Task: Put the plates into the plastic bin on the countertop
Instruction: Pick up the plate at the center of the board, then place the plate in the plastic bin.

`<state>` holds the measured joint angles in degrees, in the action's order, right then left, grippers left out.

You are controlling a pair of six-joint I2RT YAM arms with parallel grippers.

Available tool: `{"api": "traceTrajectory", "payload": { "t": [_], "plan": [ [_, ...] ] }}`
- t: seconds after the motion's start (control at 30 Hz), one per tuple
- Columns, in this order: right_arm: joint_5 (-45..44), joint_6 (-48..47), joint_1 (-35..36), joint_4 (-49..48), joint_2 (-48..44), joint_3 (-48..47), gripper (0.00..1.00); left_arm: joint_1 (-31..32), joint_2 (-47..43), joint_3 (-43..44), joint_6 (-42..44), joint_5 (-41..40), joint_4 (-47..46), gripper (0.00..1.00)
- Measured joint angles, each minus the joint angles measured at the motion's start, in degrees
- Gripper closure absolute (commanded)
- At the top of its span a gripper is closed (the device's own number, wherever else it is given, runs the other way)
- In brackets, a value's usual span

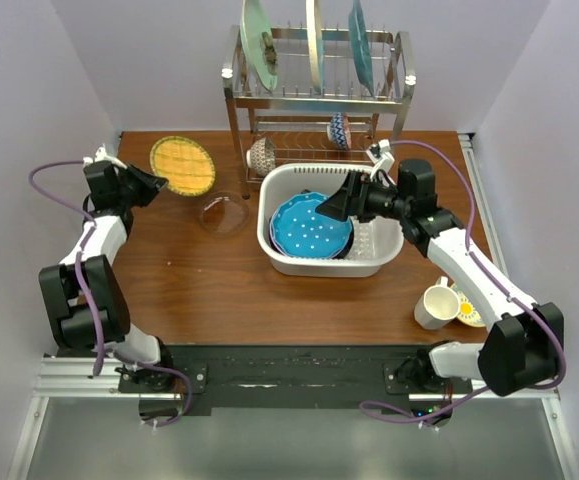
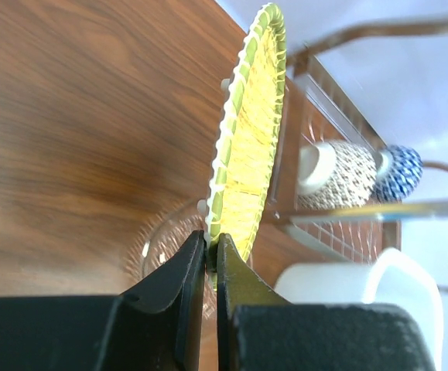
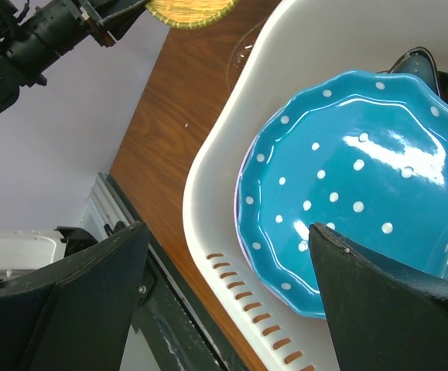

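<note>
My left gripper (image 1: pixel 159 181) (image 2: pixel 211 246) is shut on the rim of the amber patterned plate (image 1: pixel 183 165) (image 2: pixel 248 139), which it holds off the countertop (image 1: pixel 209 290) at the back left. The white plastic bin (image 1: pixel 279 256) (image 3: pixel 224 178) stands in the middle right. A blue dotted plate (image 1: pixel 311 224) (image 3: pixel 363 185) lies on top inside it, over a lavender plate edge (image 3: pixel 243 232) and a dark blue plate (image 3: pixel 421 62). Above the bin's right half my right gripper (image 1: pixel 331 208) (image 3: pixel 227 267) hangs open, holding nothing.
A steel wire rack (image 1: pixel 314 95) at the back holds three big upright plates, with two patterned bowls (image 1: pixel 262 155) below. A clear glass dish (image 1: pixel 225 213) lies left of the bin. A cream mug (image 1: pixel 436 305) and a small saucer (image 1: pixel 467 308) stand at the right front.
</note>
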<state>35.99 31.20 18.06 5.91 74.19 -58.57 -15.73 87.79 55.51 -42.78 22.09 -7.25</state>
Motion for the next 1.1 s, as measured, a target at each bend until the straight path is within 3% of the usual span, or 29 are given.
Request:
{"api": "traceTrajectory", "payload": {
  "t": [0.43, 0.7, 1.1],
  "plan": [
    [2.5, 1.8, 1.4, -5.4, 4.4, 0.7, 0.11, 0.0, -10.3, 0.0, 5.3, 9.9, 8.8, 1.00],
    [4.6, 4.4, 2.0, -12.2, 8.8, 0.7, 0.09, 0.0, -14.7, 0.0, 8.0, 14.6, 18.9, 1.00],
    [6.1, 8.7, 7.2, -19.9, 16.5, -0.6, 0.08, 0.0, -20.6, 1.9, 11.1, 23.4, 26.0, 1.00]
  ]
}}
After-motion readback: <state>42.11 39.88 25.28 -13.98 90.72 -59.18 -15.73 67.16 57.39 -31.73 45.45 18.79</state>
